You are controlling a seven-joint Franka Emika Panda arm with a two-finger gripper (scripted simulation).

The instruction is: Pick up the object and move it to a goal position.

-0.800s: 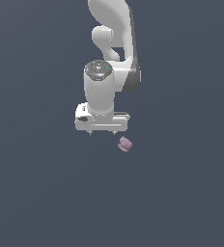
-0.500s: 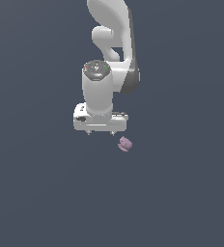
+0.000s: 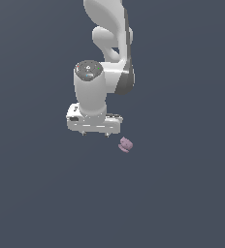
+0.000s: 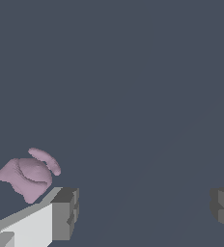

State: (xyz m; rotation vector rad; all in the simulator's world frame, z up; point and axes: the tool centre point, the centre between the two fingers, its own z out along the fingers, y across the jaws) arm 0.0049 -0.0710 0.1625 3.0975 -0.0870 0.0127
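Lying just beside the spread-open claw, outside its fingers, the object.

Arm vertical, wrist pointing down.
Gripper jaws spread wide, nothing between the fingers; object just beside it.

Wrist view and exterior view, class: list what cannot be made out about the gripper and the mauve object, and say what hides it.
- Gripper, exterior view: the fingers, all but their tips, are hidden under the hand body seen from above.
- Fingers, wrist view: the frame edge cuts off one of them; the pads stand wide apart with nothing between.
- Object, wrist view: its underside is out of sight.
- Object, exterior view: too small to show surface detail.
- Goal position: no marker in either view.
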